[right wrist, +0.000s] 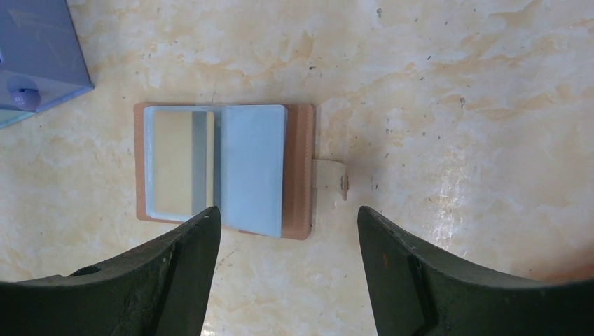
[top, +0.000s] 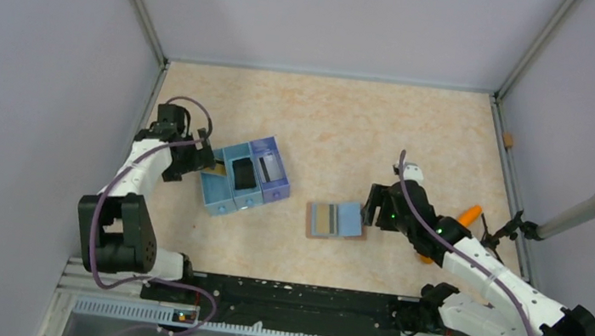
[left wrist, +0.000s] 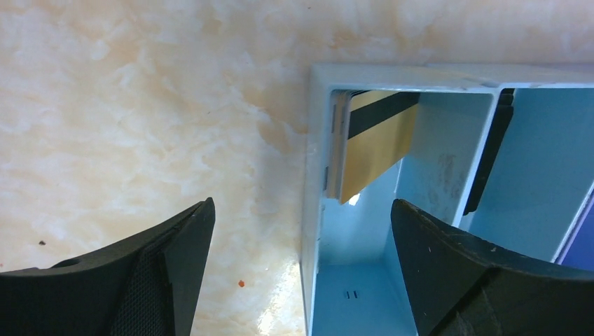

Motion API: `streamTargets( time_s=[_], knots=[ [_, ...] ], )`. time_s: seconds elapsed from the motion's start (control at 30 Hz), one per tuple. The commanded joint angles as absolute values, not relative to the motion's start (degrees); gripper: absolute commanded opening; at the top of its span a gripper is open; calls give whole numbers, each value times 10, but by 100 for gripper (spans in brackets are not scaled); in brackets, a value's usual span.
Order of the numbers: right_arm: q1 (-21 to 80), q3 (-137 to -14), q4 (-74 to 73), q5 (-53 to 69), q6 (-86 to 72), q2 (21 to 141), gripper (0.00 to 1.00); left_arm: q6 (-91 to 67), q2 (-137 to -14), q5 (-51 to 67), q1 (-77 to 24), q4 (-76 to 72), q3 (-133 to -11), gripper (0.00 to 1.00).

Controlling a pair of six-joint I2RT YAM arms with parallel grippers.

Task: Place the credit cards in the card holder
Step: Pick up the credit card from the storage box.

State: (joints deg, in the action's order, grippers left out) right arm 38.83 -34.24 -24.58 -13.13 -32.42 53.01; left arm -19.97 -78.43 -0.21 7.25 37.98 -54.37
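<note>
**Card holder lies open, both grippers spread wide**

The card holder (right wrist: 298,175) lies open and flat on the table (right wrist: 455,105), just ahead of the right gripper (right wrist: 288,217), whose fingers stand apart with nothing between them. A light blue card (right wrist: 252,168) covers its right half. A gold card (right wrist: 171,171) shows on the left, seemingly behind a clear sleeve. Well apart, the left gripper (left wrist: 301,210), fingers wide and empty, hovers at the blue box (left wrist: 315,140), where a second gold card (left wrist: 375,150) stands in the end compartment.

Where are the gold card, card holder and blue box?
gold card (left wrist: 373,155): left wrist view, gold face.
card holder (right wrist: 300,168): right wrist view, brown right edge.
blue box (top: 220,194): top view, light-blue left section.
</note>
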Motion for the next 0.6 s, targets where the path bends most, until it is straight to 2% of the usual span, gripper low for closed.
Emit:
streamTargets(
  time_s=[0.0, 0.2, 0.4, 0.57],
  knots=[
    [378, -337, -217, -118, -313, 518, 71, -161, -812, 39, 74, 370, -583, 99],
    [377, -334, -215, -112, -314, 519, 70, -160, -854, 33, 83, 385, -593, 99],
    [376, -329, -202, -102, -319, 521, 70, -161, -831, 36, 109, 378, -577, 99],
    [375, -329, -201, -97, -321, 524, 70, -159, -823, 37, 120, 381, -573, 95]
  ],
)
